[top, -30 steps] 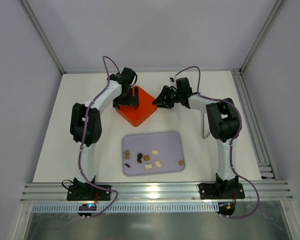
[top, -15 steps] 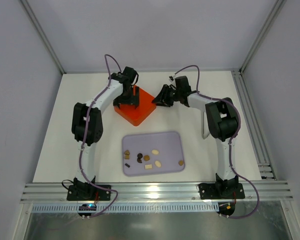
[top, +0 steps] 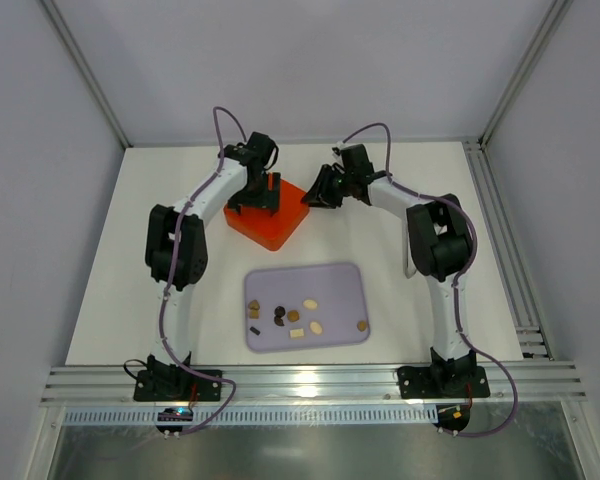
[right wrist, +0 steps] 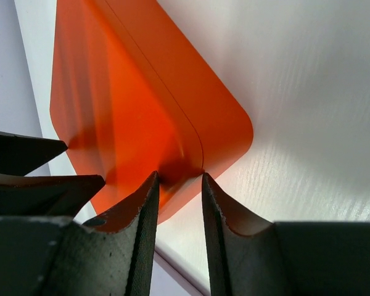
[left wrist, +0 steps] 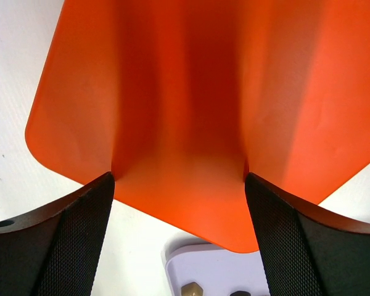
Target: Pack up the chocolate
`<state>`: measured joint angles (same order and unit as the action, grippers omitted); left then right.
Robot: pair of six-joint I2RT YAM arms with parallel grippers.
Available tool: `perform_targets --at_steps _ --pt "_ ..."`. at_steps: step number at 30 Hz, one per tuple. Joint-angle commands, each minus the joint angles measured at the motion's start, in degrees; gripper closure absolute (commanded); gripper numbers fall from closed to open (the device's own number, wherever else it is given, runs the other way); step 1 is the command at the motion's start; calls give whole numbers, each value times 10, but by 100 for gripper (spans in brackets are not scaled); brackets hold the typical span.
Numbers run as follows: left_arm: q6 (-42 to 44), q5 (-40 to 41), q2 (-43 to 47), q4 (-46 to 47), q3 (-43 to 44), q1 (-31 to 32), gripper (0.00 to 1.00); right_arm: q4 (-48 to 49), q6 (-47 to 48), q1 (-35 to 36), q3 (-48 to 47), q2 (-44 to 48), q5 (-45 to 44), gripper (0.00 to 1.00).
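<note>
White tabletop [top: 130,250], far centre: my left gripper [left wrist: 179,179], jaws spread wide, is over the top of the orange box [top: 272,238]. My right gripper [right wrist: 178,177] is closed on a corner of the orange lid [right wrist: 142,92]. I judge the step to be opening the box. The chocolate [top: 295,316] lies unpacked on the lavender tray [top: 350,275], nearer my bases. The next move calls for lifting the lid clear while steadying the box.
</note>
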<state>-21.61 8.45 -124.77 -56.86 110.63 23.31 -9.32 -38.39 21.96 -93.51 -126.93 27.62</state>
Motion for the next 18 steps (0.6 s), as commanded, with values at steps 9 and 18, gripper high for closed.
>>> perform_targets --at_steps 9,18 --pt "31 -8 -62 -43 -50 16 14 -101 48 27 34 -21 -75 79" --pt "11 -43 -27 -9 -79 17 13 -115 69 21 16 20 -82 71"
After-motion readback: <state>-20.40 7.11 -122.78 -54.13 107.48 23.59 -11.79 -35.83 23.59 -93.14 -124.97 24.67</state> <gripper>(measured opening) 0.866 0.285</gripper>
